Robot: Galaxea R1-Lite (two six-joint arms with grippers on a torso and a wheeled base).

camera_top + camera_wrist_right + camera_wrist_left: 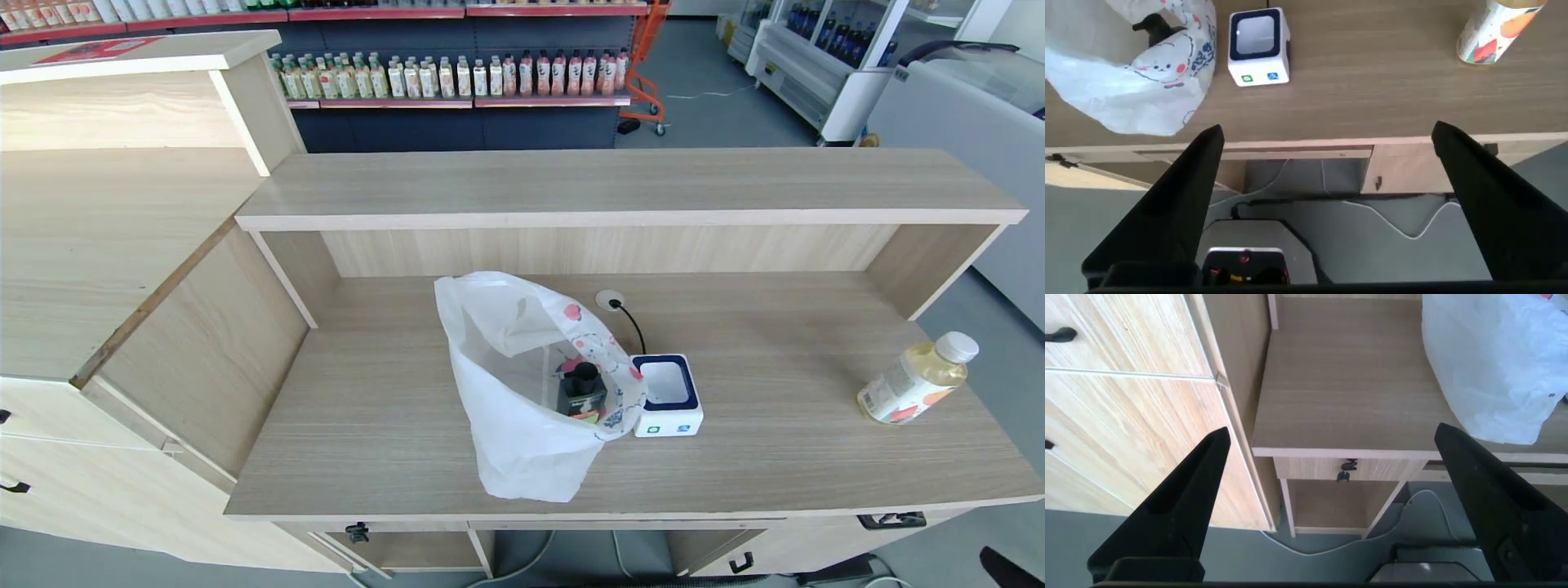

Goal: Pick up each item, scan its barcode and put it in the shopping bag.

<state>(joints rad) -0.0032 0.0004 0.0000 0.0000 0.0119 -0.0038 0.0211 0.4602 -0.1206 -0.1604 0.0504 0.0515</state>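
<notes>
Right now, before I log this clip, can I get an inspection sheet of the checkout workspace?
Surface: wooden counter with a raised back ledge.
Job's things: shopping bag open, dark bottle inside; scanner beside the bag; juice bottle at the counter's right end.
Clutter: nothing seen.
Grippers: left gripper and right gripper, jaws open, holding nothing, off the counter's front edge.
Cables: black cable from a counter hole to the scanner.
Surroundings: shelves of bottles, display fridges.
</notes>
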